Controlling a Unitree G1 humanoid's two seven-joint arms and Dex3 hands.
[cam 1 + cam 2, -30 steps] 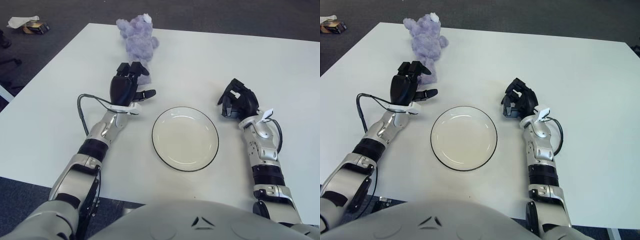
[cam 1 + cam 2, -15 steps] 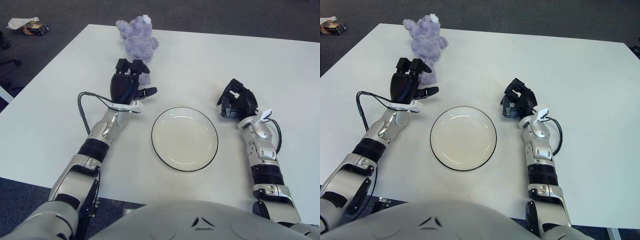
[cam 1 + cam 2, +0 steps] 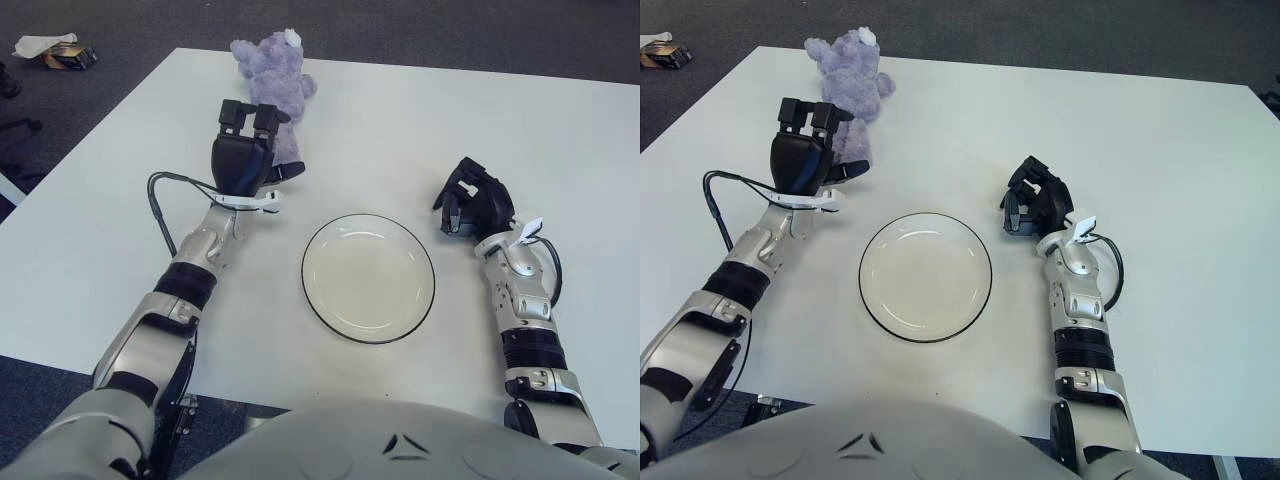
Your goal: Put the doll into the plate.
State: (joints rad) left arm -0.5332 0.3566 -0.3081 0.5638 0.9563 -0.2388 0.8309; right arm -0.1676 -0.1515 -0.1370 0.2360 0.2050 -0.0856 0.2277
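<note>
A purple plush doll [image 3: 272,78] lies at the far left of the white table. A white plate with a dark rim [image 3: 368,277] sits near the middle front. My left hand [image 3: 248,152] is raised over the doll's lower end, fingers spread and holding nothing. My right hand [image 3: 472,205] rests on the table right of the plate, fingers curled and empty.
The white table [image 3: 560,150] stretches wide to the right and far side. A small box with paper [image 3: 58,50] lies on the dark floor beyond the far left corner. A black cable [image 3: 160,200] loops beside my left forearm.
My left hand has moved forward and up toward the doll, now covering its lower end. The right hand, plate and doll have not moved.
</note>
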